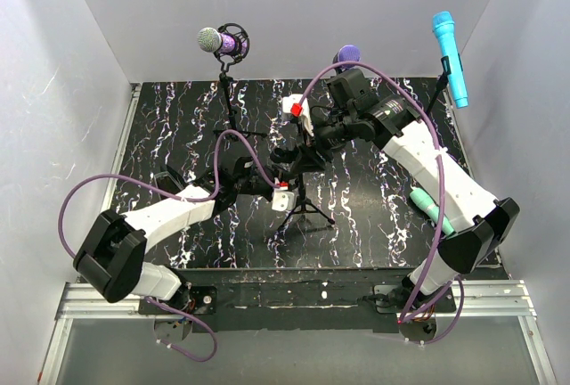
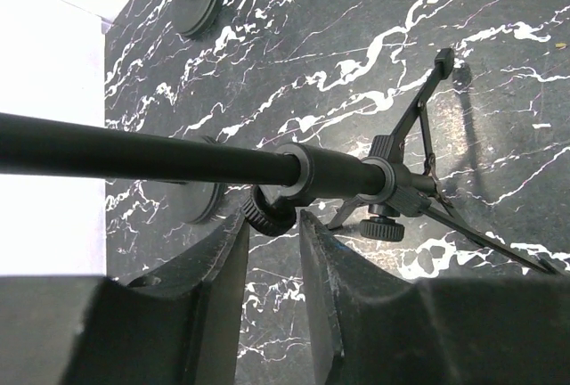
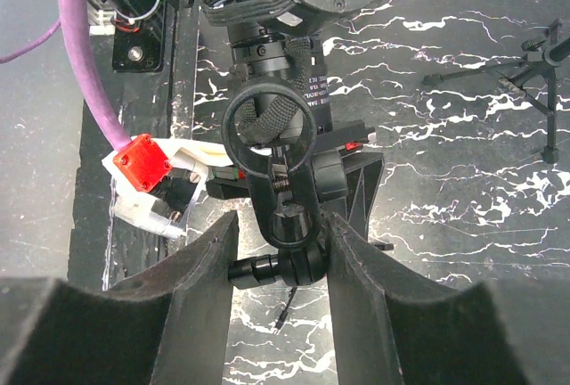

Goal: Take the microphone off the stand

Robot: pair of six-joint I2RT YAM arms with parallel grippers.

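The clip (image 3: 281,191) is clamped by the right gripper (image 3: 281,220); the left gripper (image 2: 272,218) is seen narrowly open beside the stand pole (image 2: 160,155).

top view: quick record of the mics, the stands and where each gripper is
far left: silver-headed purple microphone in a ring mount
far right: blue microphone, clipped, tilted
table: teal microphone lying by the right arm
centre: tripod stand
mic clip: empty, between the right gripper fingers, contact unclear
left gripper: fingers at the stand's pole, grip unclear
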